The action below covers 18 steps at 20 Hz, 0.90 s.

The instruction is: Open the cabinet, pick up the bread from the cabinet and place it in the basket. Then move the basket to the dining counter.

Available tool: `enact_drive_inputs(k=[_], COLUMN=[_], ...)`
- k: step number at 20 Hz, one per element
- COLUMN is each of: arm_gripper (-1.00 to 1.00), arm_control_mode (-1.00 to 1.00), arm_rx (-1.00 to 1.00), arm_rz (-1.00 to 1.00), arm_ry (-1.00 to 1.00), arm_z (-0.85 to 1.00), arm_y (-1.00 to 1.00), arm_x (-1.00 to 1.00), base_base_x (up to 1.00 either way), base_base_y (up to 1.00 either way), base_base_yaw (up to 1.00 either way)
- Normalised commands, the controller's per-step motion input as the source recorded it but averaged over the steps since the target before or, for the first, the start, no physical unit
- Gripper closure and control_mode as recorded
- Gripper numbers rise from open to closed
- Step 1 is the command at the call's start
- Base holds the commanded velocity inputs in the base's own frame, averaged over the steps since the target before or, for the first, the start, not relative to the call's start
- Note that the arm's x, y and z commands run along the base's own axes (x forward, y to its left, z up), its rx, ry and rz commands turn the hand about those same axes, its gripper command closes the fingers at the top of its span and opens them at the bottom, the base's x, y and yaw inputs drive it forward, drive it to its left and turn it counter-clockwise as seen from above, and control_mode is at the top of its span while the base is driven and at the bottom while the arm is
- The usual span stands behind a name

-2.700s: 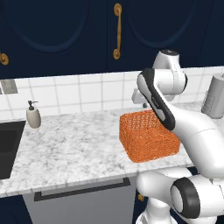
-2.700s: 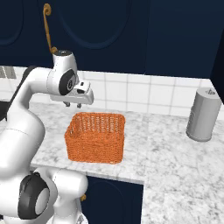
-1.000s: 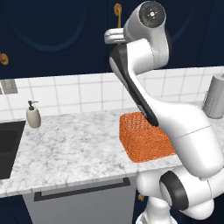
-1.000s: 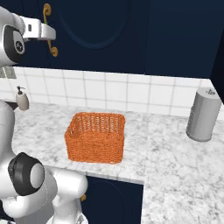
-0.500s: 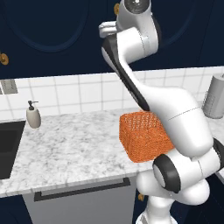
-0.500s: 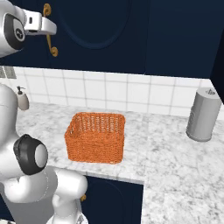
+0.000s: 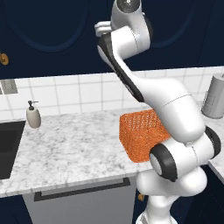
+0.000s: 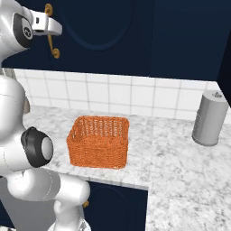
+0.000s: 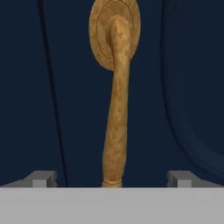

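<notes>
One basket (image 8: 99,140), one brass handle (image 9: 116,105), closed cabinet (image 9: 183,65).
Handle stands centred between the two spread fingers (image 9: 43,178), untouched.

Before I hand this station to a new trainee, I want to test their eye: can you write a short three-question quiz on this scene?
1. True or false: the cabinet doors are shut.
2. What does the end effector face in the hand view?
A. the soap bottle
B. the brass handle
C. the grey canister
3. What lies in the orange basket on the marble worktop?

Key
1. True: no gap shows and the bread is out of sight.
2. B: the handle stands between the open fingertips, not yet gripped.
3. Nothing; it is empty.
</notes>
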Motion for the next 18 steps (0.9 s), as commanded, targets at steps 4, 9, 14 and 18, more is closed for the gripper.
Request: enact_drive_inputs(k=[4, 9, 14, 18], arm_gripper=[-1.00, -1.00, 1.00, 1.00], arm_control_mode=[-1.00, -1.00, -1.00, -1.00], arm_rx=[0.00, 0.00, 0.00, 0.00], arm_rz=[0.00, 0.00, 0.02, 0.05], arm_ry=[-0.01, -0.01, -0.06, -0.04], arm_z=[-0.05, -0.02, -0.08, -0.04], arm_y=[0.11, 0.01, 0.00, 0.00], arm_x=[0.38, 0.52, 0.35, 0.29], base_base_x=[0.00, 0.00, 0.00, 0.00], base_base_y=[0.00, 0.00, 0.00, 0.00], base_base_yaw=[0.00, 0.00, 0.00, 0.00])
